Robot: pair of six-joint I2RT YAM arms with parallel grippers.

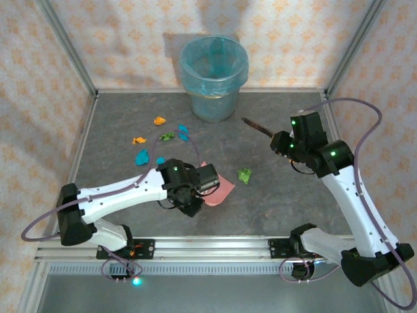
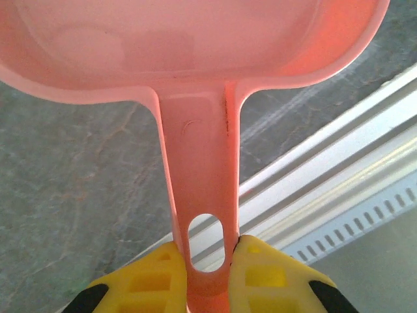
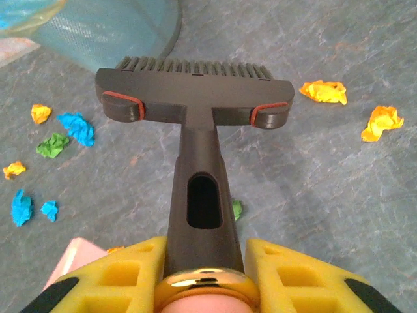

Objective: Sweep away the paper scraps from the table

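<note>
While the left arm reaches in from 8 o'clock across the bench, the left end effector is clenched on the handle of the pink dustpan. Its yellow fingers press both sides of the handle, just beside the hanging hole. The pan is a little left of the bench middle, near the front rail. I cannot tell whether it rests on the surface.

Most of the paper scraps lie in a loose group at 11 o'clock from the dustpan. The group has two orange, one green and three blue or cyan pieces, all apart from the pan. One more green scrap lies at 3 o'clock from the dustpan, near it but not touching.

The blue-lined bin stands at 12 o'clock, at the far edge. At 2 o'clock the right end effector grasps the dark brush by its handle, with the bristles pointing toward 10 o'clock. In the right wrist view, two more orange scraps lie at 2 to 3 o'clock from the brush head.
</note>
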